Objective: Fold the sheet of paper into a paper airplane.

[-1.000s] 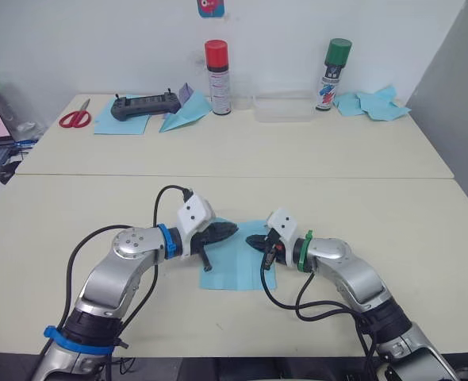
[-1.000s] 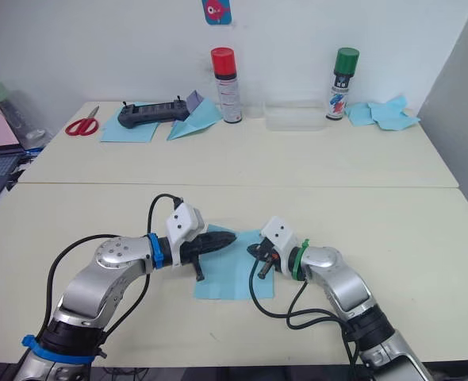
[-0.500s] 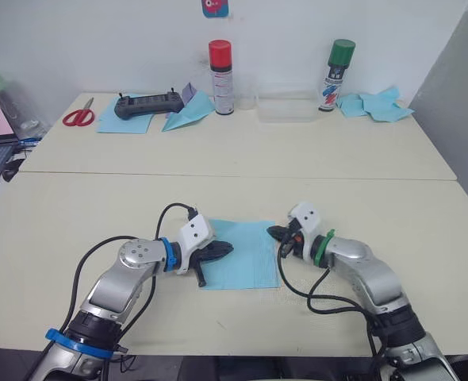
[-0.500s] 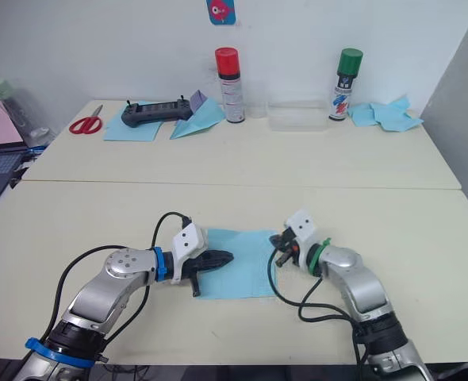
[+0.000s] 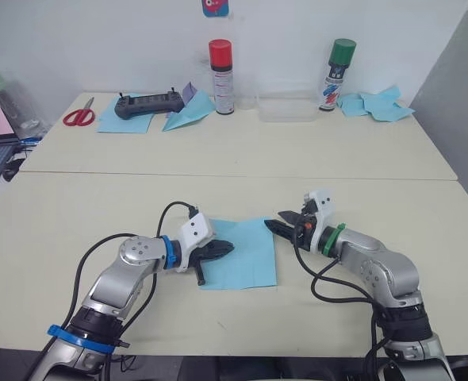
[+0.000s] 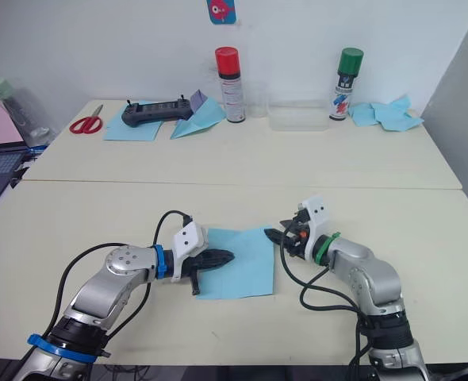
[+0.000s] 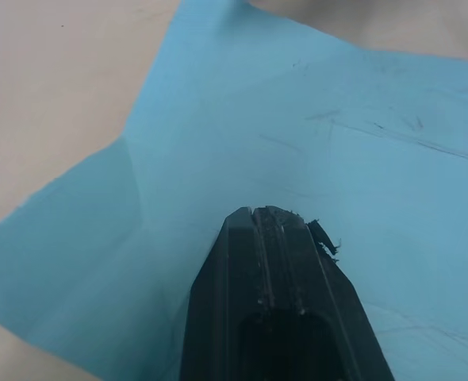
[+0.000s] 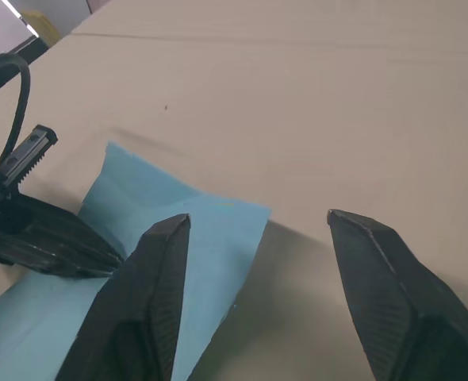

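On the near cream table (image 5: 75, 214): the sheet of paper (image 5: 246, 255), lying flat between both arms. No readable writing on the spray cans: red-capped can (image 5: 220, 77), green-capped can (image 5: 334, 75). Left gripper (image 5: 222, 249) clenched, fingers together, pressing down on the sheet's left part. Right gripper (image 5: 272, 225) released, jaws wide apart, just above the sheet's far right corner. Faint crease lines plain in the left wrist view.
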`<state>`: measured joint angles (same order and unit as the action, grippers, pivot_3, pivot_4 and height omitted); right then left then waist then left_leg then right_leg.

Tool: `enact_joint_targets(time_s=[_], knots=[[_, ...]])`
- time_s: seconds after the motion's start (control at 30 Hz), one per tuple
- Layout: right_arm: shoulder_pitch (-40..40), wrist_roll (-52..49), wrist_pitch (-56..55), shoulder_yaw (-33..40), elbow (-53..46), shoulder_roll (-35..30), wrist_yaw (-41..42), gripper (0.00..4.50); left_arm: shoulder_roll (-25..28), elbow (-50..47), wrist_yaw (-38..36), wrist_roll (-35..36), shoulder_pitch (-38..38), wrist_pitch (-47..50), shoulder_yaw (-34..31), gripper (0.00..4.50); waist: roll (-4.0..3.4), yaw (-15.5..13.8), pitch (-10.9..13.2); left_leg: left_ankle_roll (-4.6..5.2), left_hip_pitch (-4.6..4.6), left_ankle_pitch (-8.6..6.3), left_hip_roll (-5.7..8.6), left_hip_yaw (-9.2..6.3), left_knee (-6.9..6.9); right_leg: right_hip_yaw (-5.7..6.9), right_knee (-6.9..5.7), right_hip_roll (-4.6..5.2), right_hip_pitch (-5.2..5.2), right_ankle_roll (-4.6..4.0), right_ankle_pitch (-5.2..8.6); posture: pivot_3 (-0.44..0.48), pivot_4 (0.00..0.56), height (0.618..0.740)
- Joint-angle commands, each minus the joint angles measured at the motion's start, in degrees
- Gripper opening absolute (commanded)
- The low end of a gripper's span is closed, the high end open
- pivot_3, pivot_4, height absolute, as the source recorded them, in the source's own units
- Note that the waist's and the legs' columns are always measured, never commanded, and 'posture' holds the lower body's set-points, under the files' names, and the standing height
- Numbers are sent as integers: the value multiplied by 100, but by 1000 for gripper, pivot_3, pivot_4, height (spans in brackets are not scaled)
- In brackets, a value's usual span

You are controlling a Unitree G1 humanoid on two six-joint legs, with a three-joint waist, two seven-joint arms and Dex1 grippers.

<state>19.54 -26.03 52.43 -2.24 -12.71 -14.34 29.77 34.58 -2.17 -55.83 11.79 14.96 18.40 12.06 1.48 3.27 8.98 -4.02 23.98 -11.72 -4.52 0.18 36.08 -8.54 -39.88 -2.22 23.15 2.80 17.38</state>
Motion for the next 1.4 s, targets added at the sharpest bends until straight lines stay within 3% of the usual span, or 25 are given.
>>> enact_joint_targets(time_s=[0.03,0.17,0.23,0.47,0.63,0.83,1.03,1.4], knots=[[179,-201,239,80,-195,94,-141,2672,4,31,41,-142,-49,79,92,0,0,1,0,0,0,0,0,0,0,0,0,0,0,0,0,0,150,740],[262,-151,183,-87,-96,134,-90,2672,4,4,50,-147,-62,99,91,0,0,2,0,0,0,0,0,0,0,0,0,0,1,0,0,0,150,740],[286,-89,54,-177,-47,126,-33,2320,14,-15,52,-148,-73,109,85,0,0,2,0,0,0,0,0,1,0,1,2,0,1,0,0,0,150,740],[224,67,-333,-482,59,-66,207,17,118,-30,1,-204,-114,60,96,0,0,13,0,0,1,0,0,2,-3,1,4,0,2,0,1,0,150,740],[197,78,-469,-567,46,-107,234,17,126,-35,4,-210,-117,53,91,0,0,16,0,0,1,0,-1,1,-5,1,4,0,3,-2,2,0,150,740],[88,353,-884,-1381,-325,-547,802,17,186,76,-94,-288,-23,-98,132,0,0,21,0,0,1,-1,-2,1,-6,2,7,0,3,-5,4,0,150,740],[131,818,-1196,-1807,-135,-684,803,17,184,377,-263,-386,247,-353,198,0,1,18,1,0,2,-1,-2,2,-8,3,12,0,4,-6,5,0,150,740],[181,1427,-1433,-2114,165,-711,785,17,-80,292,-507,187,909,164,-67,0,6,6,6,0,14,0,-1,-1,-7,6,16,0,8,-3,3,0,150,740]])
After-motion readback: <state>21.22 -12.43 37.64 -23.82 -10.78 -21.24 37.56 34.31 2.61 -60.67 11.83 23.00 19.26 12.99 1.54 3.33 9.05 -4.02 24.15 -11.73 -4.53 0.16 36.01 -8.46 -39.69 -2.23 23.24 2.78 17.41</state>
